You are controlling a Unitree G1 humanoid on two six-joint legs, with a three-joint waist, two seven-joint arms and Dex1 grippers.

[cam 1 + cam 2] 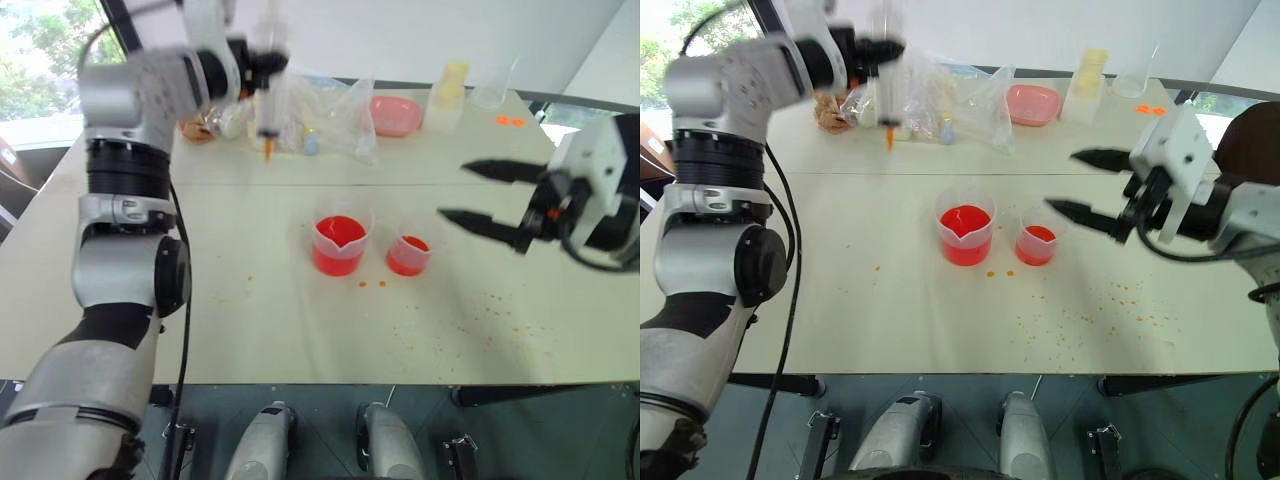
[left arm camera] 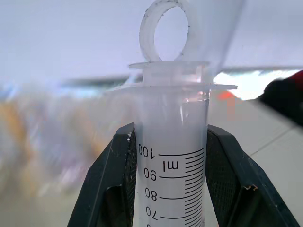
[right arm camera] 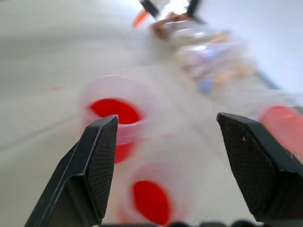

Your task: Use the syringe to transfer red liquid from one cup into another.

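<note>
Evidently the left gripper (image 2: 170, 184) clamps the large clear plastic syringe (image 1: 268, 95) upright, orange tip down for drawing; the right gripper (image 1: 480, 195) gapes empty beside the small clear cup (image 1: 408, 255).

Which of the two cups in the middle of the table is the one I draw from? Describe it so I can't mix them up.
On the pale table, two clear cups of red liquid stand side by side, apart from the clutter along the far edge. The source is the larger beaker, on the robot's left of the smaller cup. It alone has a pouring spout and a wider rim.
</note>
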